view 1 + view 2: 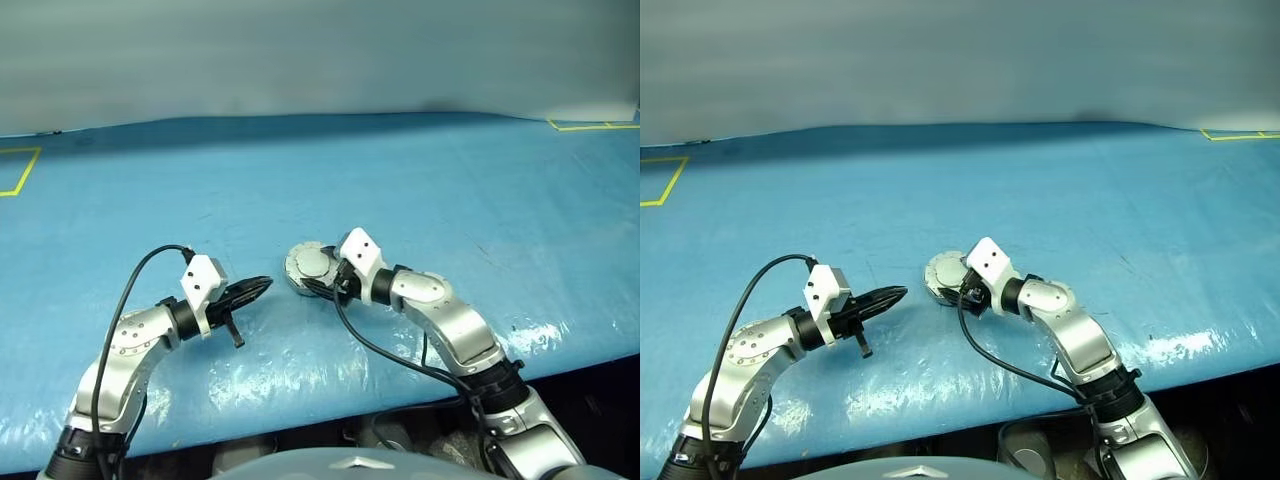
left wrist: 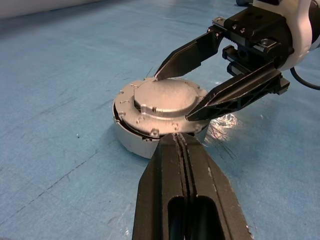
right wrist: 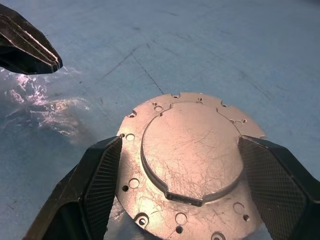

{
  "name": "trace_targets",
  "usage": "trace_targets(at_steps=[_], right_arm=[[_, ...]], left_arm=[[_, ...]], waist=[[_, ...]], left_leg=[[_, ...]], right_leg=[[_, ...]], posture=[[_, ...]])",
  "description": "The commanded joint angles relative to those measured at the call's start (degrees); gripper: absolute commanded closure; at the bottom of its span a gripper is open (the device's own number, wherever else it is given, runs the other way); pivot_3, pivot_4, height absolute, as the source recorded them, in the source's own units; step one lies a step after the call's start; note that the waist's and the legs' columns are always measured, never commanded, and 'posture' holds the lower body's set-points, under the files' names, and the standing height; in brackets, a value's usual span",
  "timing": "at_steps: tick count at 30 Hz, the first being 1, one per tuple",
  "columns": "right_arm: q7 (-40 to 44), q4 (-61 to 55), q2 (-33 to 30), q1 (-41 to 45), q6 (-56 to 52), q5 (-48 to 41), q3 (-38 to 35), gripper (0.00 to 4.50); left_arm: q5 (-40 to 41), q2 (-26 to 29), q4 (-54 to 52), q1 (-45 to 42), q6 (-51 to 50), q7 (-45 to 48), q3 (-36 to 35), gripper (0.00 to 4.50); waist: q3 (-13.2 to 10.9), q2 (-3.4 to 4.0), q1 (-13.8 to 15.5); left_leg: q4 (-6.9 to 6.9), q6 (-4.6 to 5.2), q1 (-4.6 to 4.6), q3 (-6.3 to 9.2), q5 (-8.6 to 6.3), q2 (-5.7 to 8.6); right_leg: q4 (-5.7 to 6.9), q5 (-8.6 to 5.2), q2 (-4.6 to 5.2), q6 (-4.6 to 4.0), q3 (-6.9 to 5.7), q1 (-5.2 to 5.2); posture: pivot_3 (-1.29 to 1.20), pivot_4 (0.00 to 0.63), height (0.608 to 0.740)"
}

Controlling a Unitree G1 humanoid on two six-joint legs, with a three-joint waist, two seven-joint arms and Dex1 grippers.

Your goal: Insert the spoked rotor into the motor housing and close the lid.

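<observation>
Blue sheeting covers the table point(image 1: 420, 180) across both eye views, with a pale wall behind it and yellow tape corners at the far left and far right. Nearest us, our left gripper point(image 1: 262, 285) sits low over the sheeting, its two black fingers pressed together with nothing between them; its own wrist view shows the seam between the clenched fingers point(image 2: 182, 165) pointing at the assembly. Just beyond it, toward the centre, we see the motor housing point(image 2: 131, 141) standing on the sheeting with the lid point(image 3: 187, 160) seated on top, plain grey face up. From the eye views this reads as one silver disc; the left wrist view adds a dark gap under the lid's rim on one side, so we cannot tell that it is fully seated. Our right gripper point(image 2: 175, 97) stands released, its fingers spread to either side of the lid; the right wrist view shows both textured pads point(image 3: 102, 185) flanking the rim. That view also shows the raised centre panel and screw holes, plus the left fingertips nearby.
</observation>
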State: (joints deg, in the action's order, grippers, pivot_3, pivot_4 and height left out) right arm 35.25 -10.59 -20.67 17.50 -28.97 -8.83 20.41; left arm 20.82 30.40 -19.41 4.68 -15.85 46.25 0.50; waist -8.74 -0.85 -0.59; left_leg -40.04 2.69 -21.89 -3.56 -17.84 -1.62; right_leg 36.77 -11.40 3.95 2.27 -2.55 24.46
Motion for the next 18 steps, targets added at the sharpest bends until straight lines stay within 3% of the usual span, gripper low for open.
trace_targets(at_steps=[1,8,12,18], right_arm=[[-0.2,1.6,0.8,0.4,1.3,1.7,0.9,0.6],[-1.0,4.5,1.4,-0.6,3.8,5.2,1.8,0.6],[-1.0,4.6,2.1,-1.1,3.7,5.3,1.6,1.43],[-0.1,5.1,1.7,-1.6,4.2,6.0,2.4,1.46]], left_arm=[[0.4,0.3,-3.1,0.1,0.0,-0.7,-0.5,4.5],[0.0,0.9,-2.6,-0.2,-0.2,-1.1,-0.2,4.5],[-0.3,0.9,-2.5,-0.9,-0.3,-1.0,0.8,4.5],[-0.3,0.6,-2.0,-1.7,-0.4,-1.1,1.3,4.5]], waist=[[0.0,-0.01,0.0],[0.0,0.01,0.0],[0.0,0.01,0.0],[0.0,0.01,0.0]], left_leg=[[0.0,0.0,0.01,-0.01,0.0,0.0],[0.0,-0.03,0.07,0.0,0.01,0.0],[0.0,-0.04,0.12,0.0,0.02,-0.01],[0.0,-0.04,0.13,0.0,0.02,-0.01]], right_leg=[[0.01,0.0,0.0,-0.01,0.01,0.0],[0.03,-0.03,-0.01,-0.05,0.01,-0.05],[0.05,-0.04,-0.01,-0.06,0.01,-0.07],[0.06,-0.04,-0.01,-0.08,0.02,-0.08]], posture=[[0.0,0.15,0.74],[0.0,0.15,0.74],[0.0,0.15,0.74],[0.0,0.15,0.74]])
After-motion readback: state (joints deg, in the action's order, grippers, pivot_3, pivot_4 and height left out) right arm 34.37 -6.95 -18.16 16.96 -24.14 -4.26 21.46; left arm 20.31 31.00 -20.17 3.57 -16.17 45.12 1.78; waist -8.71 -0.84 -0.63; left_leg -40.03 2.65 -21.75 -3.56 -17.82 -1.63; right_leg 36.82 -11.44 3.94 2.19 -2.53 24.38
